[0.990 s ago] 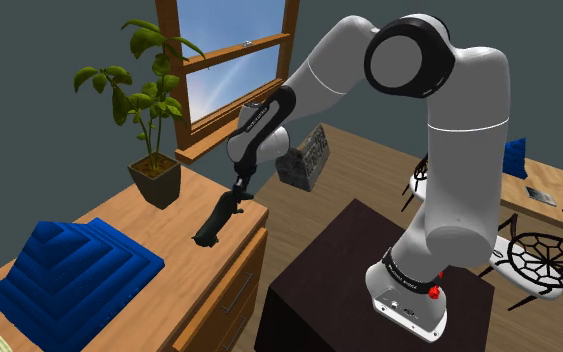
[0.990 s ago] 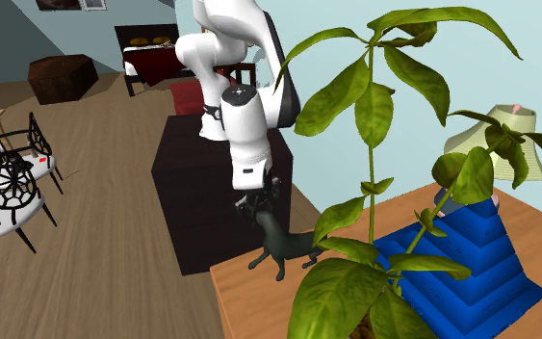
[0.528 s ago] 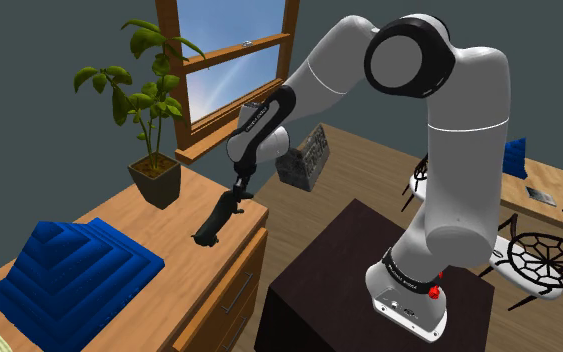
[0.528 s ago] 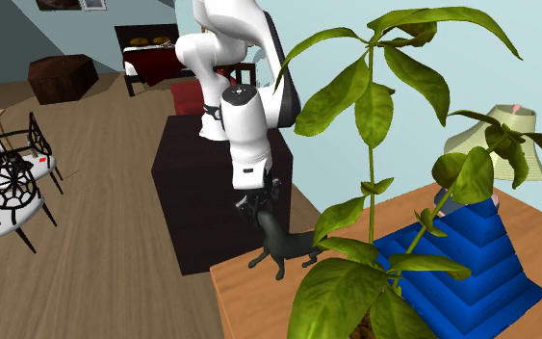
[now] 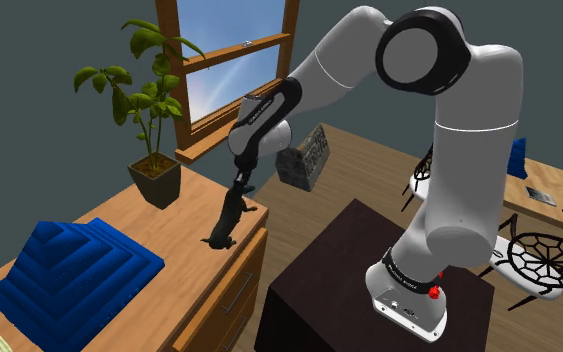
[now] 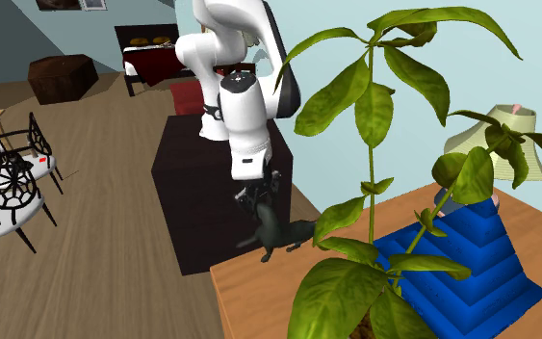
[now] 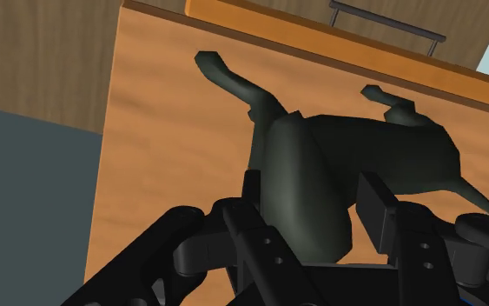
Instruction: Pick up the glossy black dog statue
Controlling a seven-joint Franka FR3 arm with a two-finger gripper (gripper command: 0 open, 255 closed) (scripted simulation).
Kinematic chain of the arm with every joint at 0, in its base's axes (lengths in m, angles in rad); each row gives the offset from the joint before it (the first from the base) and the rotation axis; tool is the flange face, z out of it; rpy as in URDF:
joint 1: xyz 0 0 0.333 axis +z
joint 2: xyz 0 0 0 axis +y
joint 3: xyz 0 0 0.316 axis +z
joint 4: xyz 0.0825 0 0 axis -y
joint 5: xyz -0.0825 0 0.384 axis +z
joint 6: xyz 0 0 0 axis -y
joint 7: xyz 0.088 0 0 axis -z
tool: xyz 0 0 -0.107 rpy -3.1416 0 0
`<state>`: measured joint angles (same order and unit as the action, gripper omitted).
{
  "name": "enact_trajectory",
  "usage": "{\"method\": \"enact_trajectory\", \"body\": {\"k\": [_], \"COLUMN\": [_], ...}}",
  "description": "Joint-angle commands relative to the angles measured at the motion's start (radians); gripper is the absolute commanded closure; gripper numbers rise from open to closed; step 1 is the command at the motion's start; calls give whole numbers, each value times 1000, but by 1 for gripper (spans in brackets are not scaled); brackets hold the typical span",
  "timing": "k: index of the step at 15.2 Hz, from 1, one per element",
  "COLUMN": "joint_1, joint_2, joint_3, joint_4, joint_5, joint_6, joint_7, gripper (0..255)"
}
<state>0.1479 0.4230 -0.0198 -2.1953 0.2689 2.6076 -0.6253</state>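
Gripper (image 7: 312,187) tight around front end of dark dog statue (image 7: 407,148)

dog statue (image 7: 355,156) head end: swallowed between the jaws.
dog statue rear: behind plant (image 6: 341,217) leaf, 3 o'clock side.

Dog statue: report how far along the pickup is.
Done: the tool is shut on the dark dog statue, clasping its body. In hand: the lift; the statue is tilted over the wooden top. Left: raise it clear; whether its feet touch cannot be told.

Dk satin dog statue (image 7: 307,187); wood-grain dresser top (image 7: 160,130)
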Motion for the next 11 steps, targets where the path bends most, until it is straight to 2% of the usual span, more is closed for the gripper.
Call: {"method": "enact_trajectory", "body": {"k": [1,11], "joint_1": [3,12], "joint_2": [-25,-118], "joint_3": [-5,-20], "joint_4": [-1,-4], "joint_5": [-8,-36], "joint_6": [-24,-112], "joint_7": [8,38], "gripper": [255,255]}}
